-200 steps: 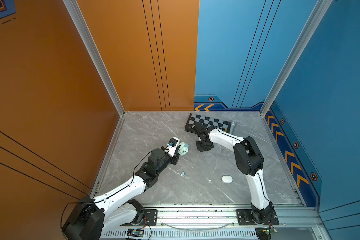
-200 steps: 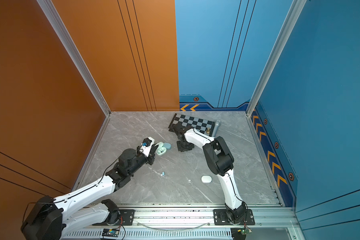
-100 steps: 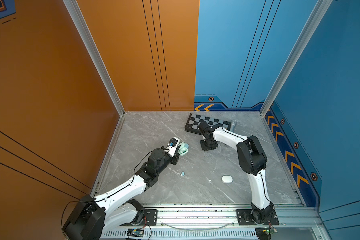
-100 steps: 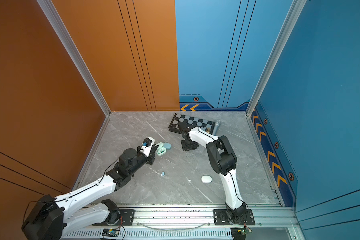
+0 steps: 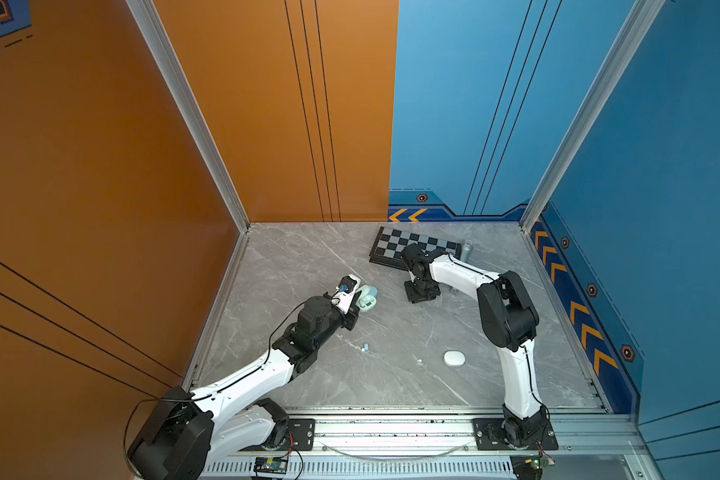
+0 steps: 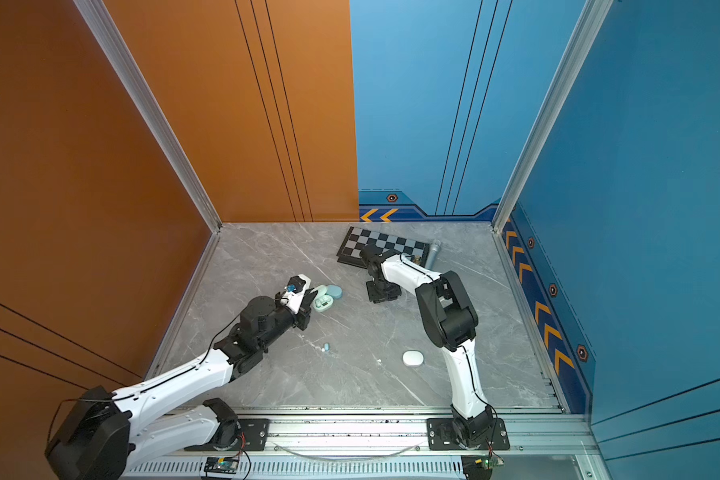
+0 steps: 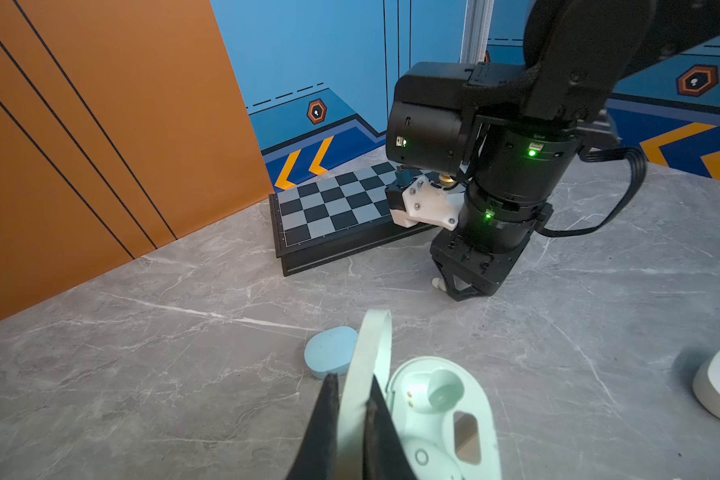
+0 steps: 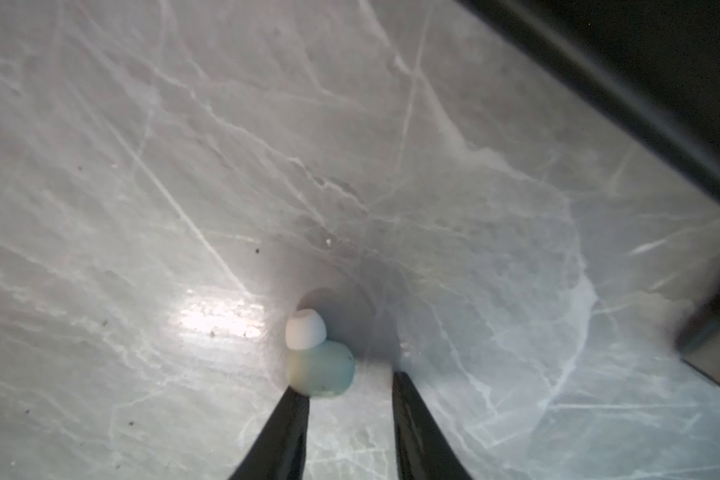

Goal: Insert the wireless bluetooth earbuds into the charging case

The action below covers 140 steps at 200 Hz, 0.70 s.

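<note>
A mint charging case (image 7: 433,415) is held open above the table, and its empty earbud wells show. My left gripper (image 7: 352,384) is shut on the case's raised lid (image 7: 371,353). In both top views this case (image 5: 366,302) (image 6: 323,303) sits at the left gripper's tip. My right gripper (image 8: 348,384) points down at the table in front of the chessboard, its fingers open. A mint earbud (image 8: 321,365) with a white tip lies against one fingertip, with a gap to the other finger. A light blue earbud (image 5: 366,346) (image 6: 326,347) lies loose in the middle of the table.
A closed light blue case (image 7: 329,351) lies just behind the mint one. A white case (image 5: 454,358) (image 6: 412,358) rests near the right arm's base. A chessboard (image 5: 391,245) and a grey cylinder (image 5: 467,249) stand at the back wall.
My right gripper has shifted a little to the right in front of the chessboard. The left arm has kept its hold on the lid without moving.
</note>
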Available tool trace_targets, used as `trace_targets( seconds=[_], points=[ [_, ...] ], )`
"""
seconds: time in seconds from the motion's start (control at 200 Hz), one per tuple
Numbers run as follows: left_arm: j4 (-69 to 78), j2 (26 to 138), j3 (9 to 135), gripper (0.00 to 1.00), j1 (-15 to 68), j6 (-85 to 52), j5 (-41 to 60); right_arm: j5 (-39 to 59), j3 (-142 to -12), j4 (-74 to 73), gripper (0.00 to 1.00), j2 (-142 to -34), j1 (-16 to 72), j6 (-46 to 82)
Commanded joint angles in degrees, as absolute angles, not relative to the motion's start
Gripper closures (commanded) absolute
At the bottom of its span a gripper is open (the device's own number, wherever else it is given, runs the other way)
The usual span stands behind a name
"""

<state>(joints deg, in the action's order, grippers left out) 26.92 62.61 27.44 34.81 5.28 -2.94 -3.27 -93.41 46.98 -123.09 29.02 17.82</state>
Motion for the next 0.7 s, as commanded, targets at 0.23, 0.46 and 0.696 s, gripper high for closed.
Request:
trace_targets(
  seconds=[0.23, 0.46, 0.696],
  points=[
    [26.94, 62.68, 28.92, 1.00, 34.19, 5.41, -2.63, -3.96, -92.59, 47.07, 0.65, -120.40, 26.00, 25.42],
    [26.89, 62.40, 28.72, 1.00, 34.02, 5.39, -2.71, -2.23, -89.53, 42.64, 0.65, -116.48, 24.19, 38.71],
    [26.89, 62.66, 28.83, 1.00, 34.01, 5.30, -2.15, 2.66, -83.61, 35.78, 0.66, -112.05, 24.17, 49.57]
  ],
)
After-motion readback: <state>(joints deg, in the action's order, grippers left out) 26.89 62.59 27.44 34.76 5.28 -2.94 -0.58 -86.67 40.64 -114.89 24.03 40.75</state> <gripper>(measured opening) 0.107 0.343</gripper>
